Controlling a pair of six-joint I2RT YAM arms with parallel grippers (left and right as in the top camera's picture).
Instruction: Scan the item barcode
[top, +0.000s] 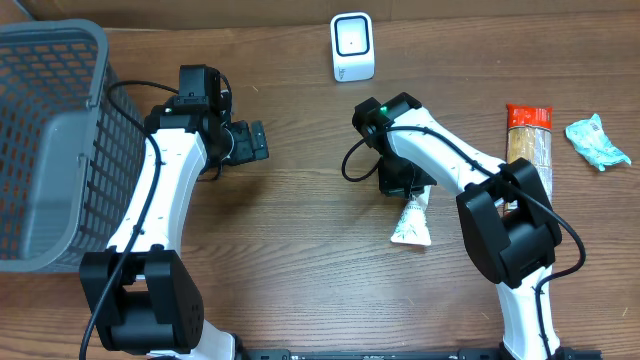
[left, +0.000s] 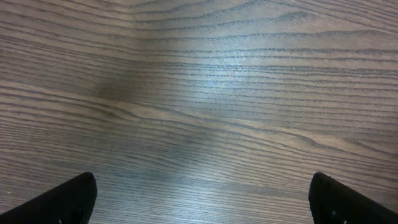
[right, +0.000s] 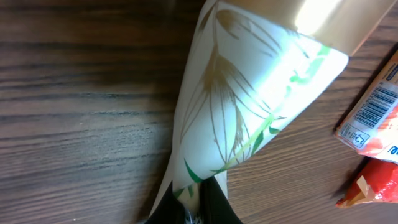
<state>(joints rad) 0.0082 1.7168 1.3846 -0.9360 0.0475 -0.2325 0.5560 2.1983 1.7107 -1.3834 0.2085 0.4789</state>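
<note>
A white tube (top: 412, 222) printed with green and gold leaves lies on the wooden table, right of centre. In the right wrist view the tube (right: 249, 93) points its gold cap up and to the right. My right gripper (top: 403, 185) is shut on the tube's middle, and its black fingers (right: 214, 202) pinch it at the bottom edge of the wrist view. The white barcode scanner (top: 352, 47) stands at the back, apart from the tube. My left gripper (top: 252, 141) is open over bare wood, its fingertips (left: 78, 196) wide apart with nothing between them.
A grey mesh basket (top: 45, 140) fills the left side. A long orange and red packet (top: 528, 140) and a teal packet (top: 597, 140) lie at the right. The red packet's barcode (right: 373, 115) shows in the right wrist view.
</note>
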